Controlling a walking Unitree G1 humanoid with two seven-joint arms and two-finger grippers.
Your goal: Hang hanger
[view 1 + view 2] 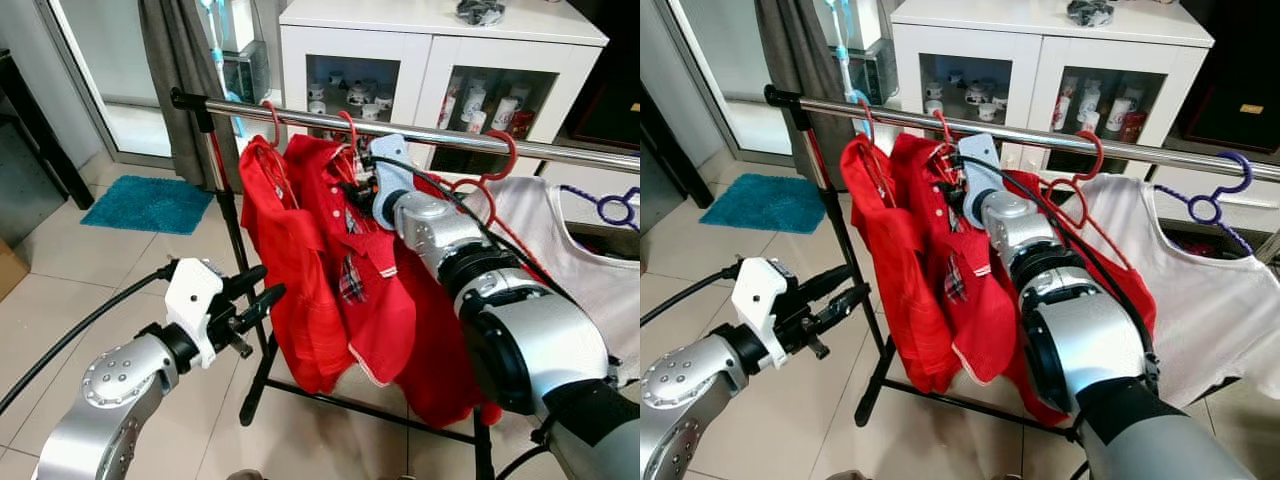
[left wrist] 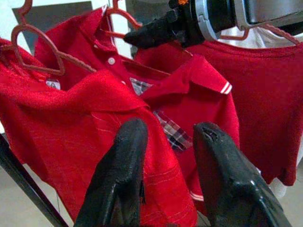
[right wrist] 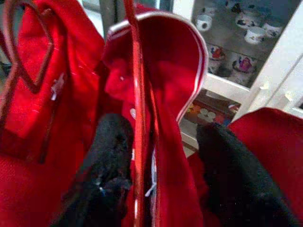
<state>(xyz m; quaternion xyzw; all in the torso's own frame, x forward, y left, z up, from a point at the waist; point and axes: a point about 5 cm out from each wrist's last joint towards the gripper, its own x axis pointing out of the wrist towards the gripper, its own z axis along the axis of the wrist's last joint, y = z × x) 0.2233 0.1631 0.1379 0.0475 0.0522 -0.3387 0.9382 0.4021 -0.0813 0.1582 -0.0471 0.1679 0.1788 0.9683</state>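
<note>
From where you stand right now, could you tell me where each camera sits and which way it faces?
Left eye, head: down at metal rail; both arms show.
Right eye, head: same scene.
Left wrist: along open left end effector toward red polo shirt.
Right wrist: open right end effector around red hanger.
Shared: shirt, right end effector.

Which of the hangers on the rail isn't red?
The purple hanger, at the rail's far right end, carrying the white shirt. The other hangers on the rail are red.
</note>
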